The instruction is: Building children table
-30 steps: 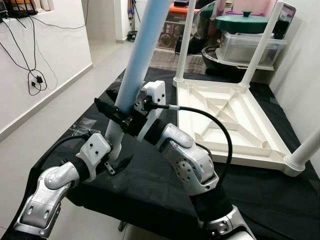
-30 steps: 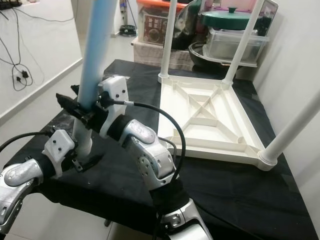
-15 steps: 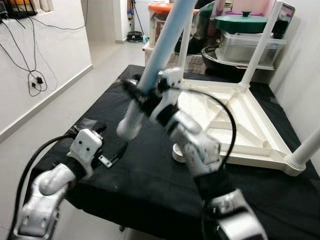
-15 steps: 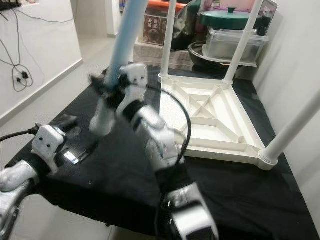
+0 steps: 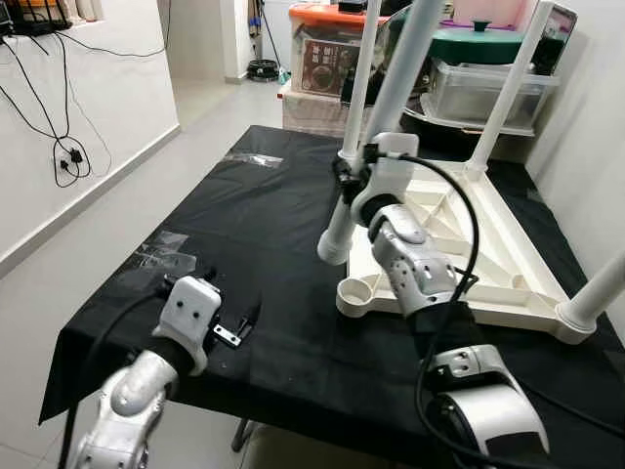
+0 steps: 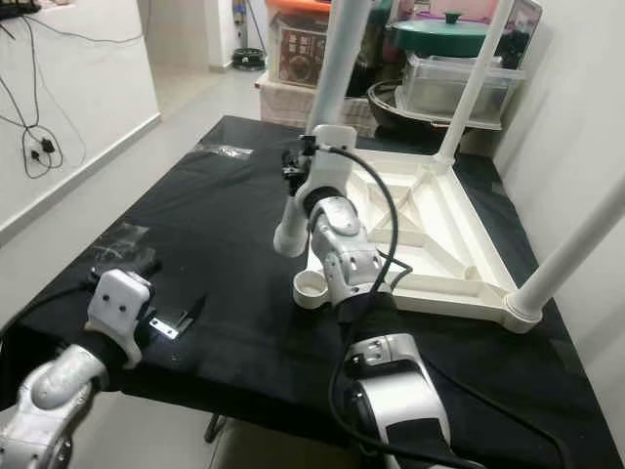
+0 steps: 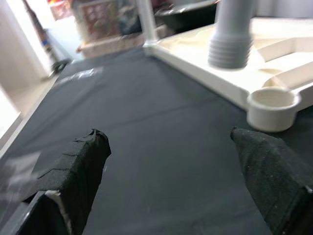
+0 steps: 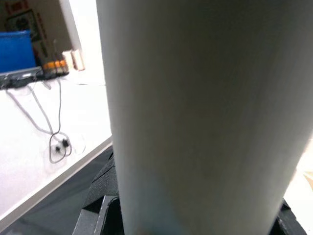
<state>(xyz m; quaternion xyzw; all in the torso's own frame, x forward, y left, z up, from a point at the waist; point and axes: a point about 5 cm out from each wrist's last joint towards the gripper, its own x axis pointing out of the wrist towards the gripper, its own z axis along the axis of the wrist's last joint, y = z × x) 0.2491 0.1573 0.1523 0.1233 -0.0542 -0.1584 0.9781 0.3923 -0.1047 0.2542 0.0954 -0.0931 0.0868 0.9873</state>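
A white children's tabletop [image 5: 459, 230] lies upside down on the black-covered table. Three white legs stand in its corners: far left [image 5: 359, 88], far right [image 5: 508, 88] and near right [image 5: 598, 293]. The near-left corner socket [image 5: 359, 293] is empty. My right gripper [image 5: 349, 181] is shut on the fourth leg [image 5: 391, 93], which tilts with its threaded end [image 7: 230, 49] hanging above and just beyond that socket [image 7: 272, 100]. The leg [image 8: 195, 117] sits close before the right wrist camera. My left gripper [image 5: 232, 327] stands open and empty low over the cloth at the near left, its fingers [image 7: 78, 171] wide apart.
Behind the table stand storage boxes [image 5: 332, 49] and a clear tub with a green-lidded pot [image 5: 479, 44]. A white wall runs along the right. Scraps of clear plastic [image 5: 161, 249] lie on the black cloth. Open floor and wall cables [image 5: 63, 147] are to the left.
My right gripper has swung the leg from the near left of the table over to the tabletop's near-left corner. My left gripper has come off the leg's lower end and stays low.
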